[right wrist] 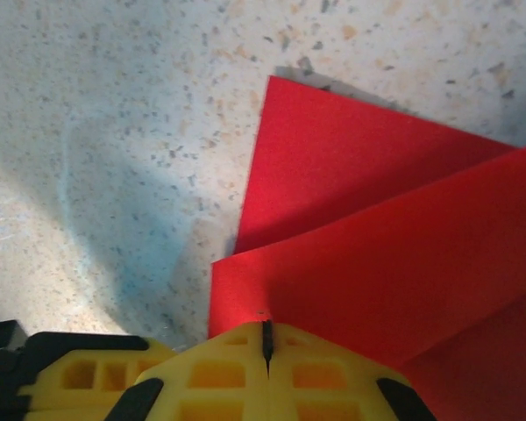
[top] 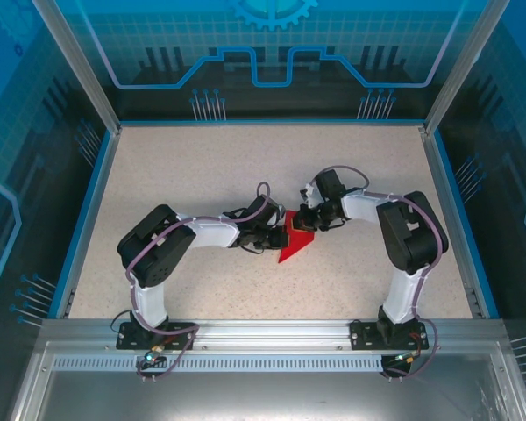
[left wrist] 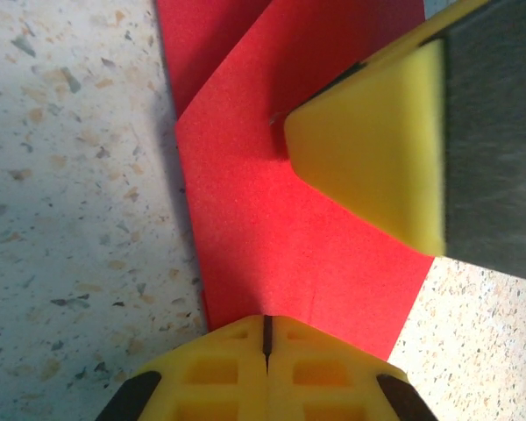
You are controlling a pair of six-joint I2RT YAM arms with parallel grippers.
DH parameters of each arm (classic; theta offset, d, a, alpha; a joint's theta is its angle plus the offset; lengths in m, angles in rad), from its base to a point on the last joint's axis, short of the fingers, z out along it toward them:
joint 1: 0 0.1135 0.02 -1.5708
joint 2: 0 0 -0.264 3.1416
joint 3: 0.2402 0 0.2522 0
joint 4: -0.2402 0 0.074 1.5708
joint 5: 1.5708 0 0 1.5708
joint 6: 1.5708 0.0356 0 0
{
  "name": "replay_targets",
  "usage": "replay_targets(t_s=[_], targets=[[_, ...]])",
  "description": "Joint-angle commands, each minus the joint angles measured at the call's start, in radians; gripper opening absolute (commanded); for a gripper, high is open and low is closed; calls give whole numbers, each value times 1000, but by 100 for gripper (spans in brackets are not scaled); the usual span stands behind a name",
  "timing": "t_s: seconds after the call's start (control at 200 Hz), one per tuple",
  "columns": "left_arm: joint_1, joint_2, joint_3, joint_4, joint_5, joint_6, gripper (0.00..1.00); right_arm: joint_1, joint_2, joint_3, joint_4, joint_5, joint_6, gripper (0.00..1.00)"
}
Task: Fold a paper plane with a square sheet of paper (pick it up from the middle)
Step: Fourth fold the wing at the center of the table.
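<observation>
The square sheet of paper [top: 294, 247] is bright red and partly folded, lying in the middle of the speckled table with a pointed end toward the near side. My left gripper [top: 279, 235] meets it from the left, shut, its yellow tips [left wrist: 266, 323] resting on the sheet [left wrist: 272, 228]. My right gripper [top: 305, 223] comes from the right, also shut, tips [right wrist: 266, 326] down on a folded upper flap [right wrist: 377, 254] that lies over a lower layer [right wrist: 333, 158]. The right gripper's yellow fingers [left wrist: 368, 167] press the sheet just ahead of the left one. I cannot tell whether either pinches paper.
The tabletop [top: 202, 175] is beige and speckled, ringed by a blue rim [top: 86, 219] and glass walls. Both arm bases sit on the metal rail [top: 263, 333] at the near edge. The left gripper's yellow body [right wrist: 79, 377] shows low left in the right wrist view.
</observation>
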Motion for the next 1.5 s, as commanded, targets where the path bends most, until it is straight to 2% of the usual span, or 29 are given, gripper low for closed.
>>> replay_targets(t_s=[0.0,0.225,0.45,0.71,0.89,1.035,1.28,1.495], targets=[[3,47,-30,-192,-33,21,0,-39,61,31,-41,49,-24,2],[3,47,-46,-199,-23,7,0,-150,109,68,2,106,65,3],[2,47,-51,-201,-23,10,0,-198,114,137,-21,160,103,3],[3,52,-39,-201,-16,15,0,-225,87,167,-42,142,112,4],[3,53,-21,-186,-17,11,0,-199,-61,72,21,75,110,6],[3,45,-15,-157,-11,-2,0,-116,-109,3,33,-7,98,9],[2,31,-16,-137,-6,-21,0,10,-66,-58,66,-70,122,7],[3,8,-13,-120,0,-44,0,23,-16,-76,59,-28,127,6]])
